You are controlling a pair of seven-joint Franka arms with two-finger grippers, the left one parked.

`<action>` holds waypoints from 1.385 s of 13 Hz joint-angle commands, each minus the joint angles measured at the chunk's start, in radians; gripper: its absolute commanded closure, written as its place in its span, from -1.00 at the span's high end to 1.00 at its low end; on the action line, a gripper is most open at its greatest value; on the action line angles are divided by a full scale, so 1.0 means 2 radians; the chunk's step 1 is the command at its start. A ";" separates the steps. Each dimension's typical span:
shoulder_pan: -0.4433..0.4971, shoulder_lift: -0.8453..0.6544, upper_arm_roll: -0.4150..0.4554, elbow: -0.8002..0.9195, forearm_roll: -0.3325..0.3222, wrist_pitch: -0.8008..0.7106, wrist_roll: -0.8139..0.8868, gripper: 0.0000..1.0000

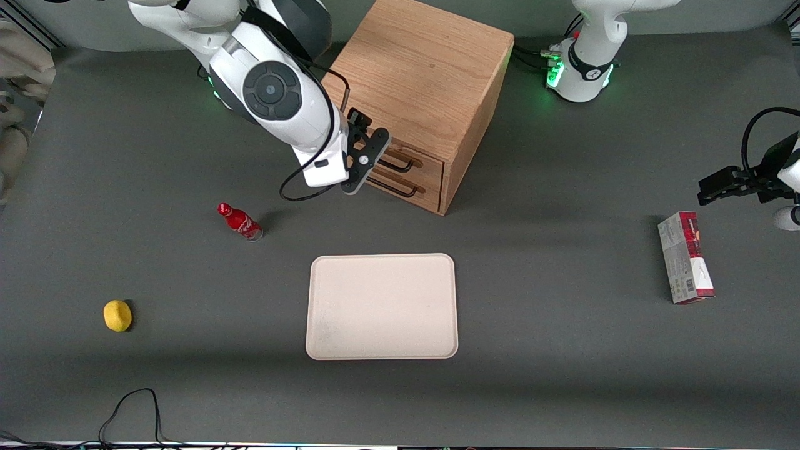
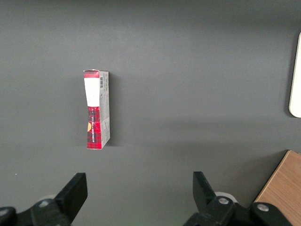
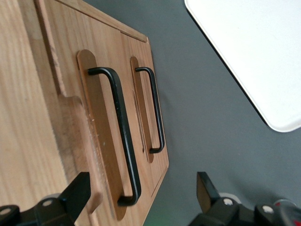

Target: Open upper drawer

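Note:
The oak cabinet (image 1: 419,81) stands at the back of the table, both drawers shut. The upper drawer (image 1: 428,164) has a black wire handle (image 1: 400,164); the bottom drawer (image 1: 425,187) sits under it with the same kind of handle. My right gripper (image 1: 369,161) hangs open just in front of the drawer fronts, touching nothing. In the right wrist view the upper drawer's handle (image 3: 123,136) runs between my open gripper's (image 3: 141,194) fingers, with one end of it close to one finger (image 3: 77,190). The bottom handle (image 3: 157,110) lies beside it.
A cream tray (image 1: 381,306) lies in front of the cabinet, nearer the front camera. A red bottle (image 1: 239,222) and a yellow lemon (image 1: 117,315) lie toward the working arm's end. A red and white box (image 1: 685,256) lies toward the parked arm's end, also in the left wrist view (image 2: 96,109).

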 commanded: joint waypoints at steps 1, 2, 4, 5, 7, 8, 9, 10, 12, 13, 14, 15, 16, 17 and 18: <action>-0.004 0.003 0.001 -0.020 0.014 0.022 -0.032 1.00; -0.004 0.004 0.001 -0.028 0.014 0.031 -0.032 1.00; -0.004 0.004 0.001 -0.046 0.014 0.053 -0.033 1.00; -0.004 0.005 0.001 -0.051 0.014 0.059 -0.034 1.00; -0.004 0.008 0.001 -0.057 0.012 0.068 -0.037 1.00; -0.003 0.009 0.001 -0.059 0.010 0.073 -0.037 1.00; -0.003 0.009 0.001 -0.066 0.010 0.080 -0.037 1.00; -0.003 0.009 0.001 -0.071 0.010 0.091 -0.037 1.00; -0.002 0.009 0.001 -0.084 0.009 0.111 -0.037 1.00; -0.002 0.009 0.001 -0.088 0.008 0.118 -0.037 1.00; -0.002 0.012 0.001 -0.088 0.007 0.121 -0.038 1.00; -0.002 0.017 0.001 -0.088 0.002 0.121 -0.038 1.00; -0.003 0.019 0.001 -0.087 -0.007 0.124 -0.039 1.00; -0.003 0.023 0.001 -0.085 -0.015 0.124 -0.047 1.00; -0.004 0.025 0.000 -0.083 -0.024 0.124 -0.050 1.00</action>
